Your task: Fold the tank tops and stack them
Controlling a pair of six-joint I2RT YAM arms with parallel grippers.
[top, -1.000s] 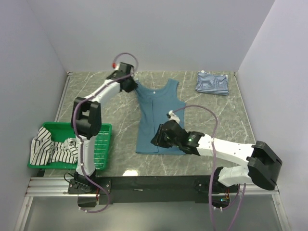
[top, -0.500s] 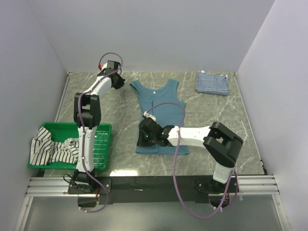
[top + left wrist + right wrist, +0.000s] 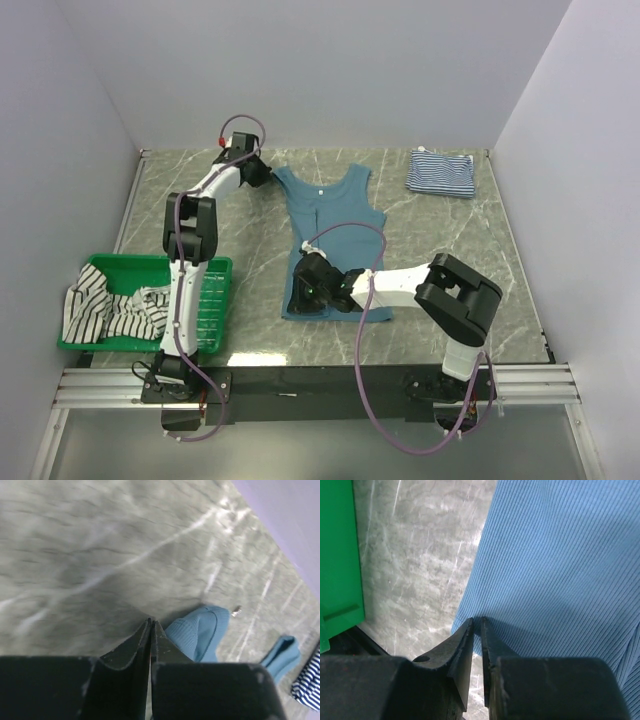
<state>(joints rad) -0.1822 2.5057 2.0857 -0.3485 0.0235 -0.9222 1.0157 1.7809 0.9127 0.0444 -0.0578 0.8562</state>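
Veined grey marble (image 3: 90,545) is stretching open ahead of the left gripper (image 3: 151,622), its jaws sitting pressed shut, empty, beside a rounded strap (image 3: 200,630); the right gripper (image 3: 476,622) is pinching the ribbed hem of the teal tank top (image 3: 555,560).

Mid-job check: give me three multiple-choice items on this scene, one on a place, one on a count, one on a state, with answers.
1. Where is the black-and-white striped top? A in the green basket; B far right corner; C far left corner.
2. How many tops lie outside the basket? A one; B two; C three.
3. The teal tank top is: A folded; B spread flat; C bunched up.
Answers: 1 A, it spills over the basket's left side. 2 B, the teal one and the folded navy-striped top. 3 B, both straps and its full length show.
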